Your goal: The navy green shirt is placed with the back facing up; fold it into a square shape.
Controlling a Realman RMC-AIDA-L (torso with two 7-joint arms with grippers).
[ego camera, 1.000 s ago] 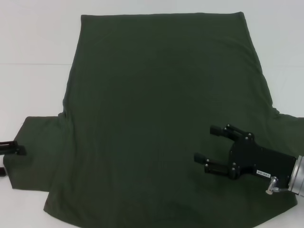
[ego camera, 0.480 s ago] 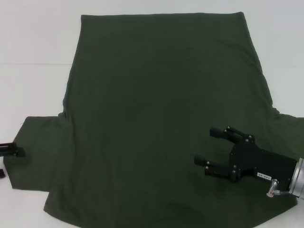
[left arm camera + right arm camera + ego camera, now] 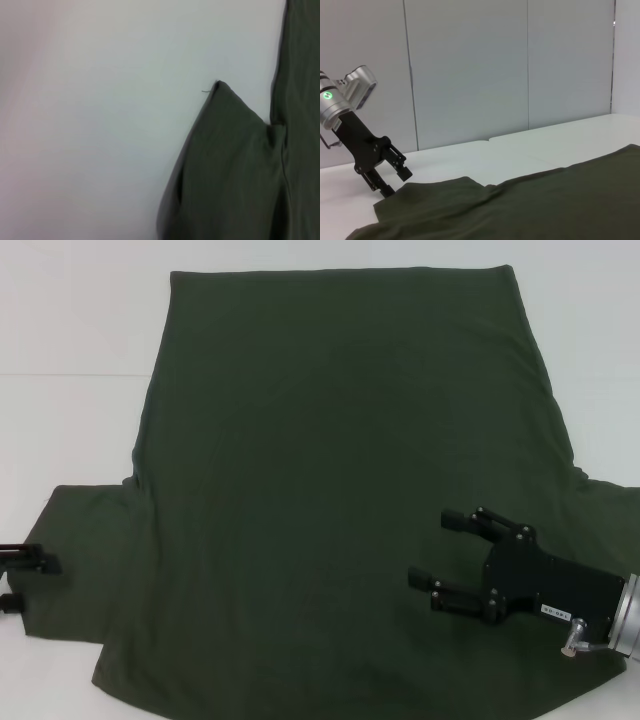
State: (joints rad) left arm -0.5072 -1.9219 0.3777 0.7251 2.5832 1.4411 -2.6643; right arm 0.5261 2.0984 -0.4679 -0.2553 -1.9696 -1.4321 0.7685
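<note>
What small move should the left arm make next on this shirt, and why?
Probably ease the left gripper inward and shut it on the sleeve edge. Its jaws are open, one at the sleeve edge of the navy green shirt, which lies flat and unfolded. The right gripper is open over the other side.

The navy green shirt (image 3: pixel 530 200) lies spread flat on a white table (image 3: pixel 560 137), one sleeve reaching out towards the left gripper (image 3: pixel 392 181). That black gripper leans down over the sleeve's far edge with its fingers (image 3: pixel 400 170) parted, and grey wall panels (image 3: pixel 470 70) stand behind the table.
</note>
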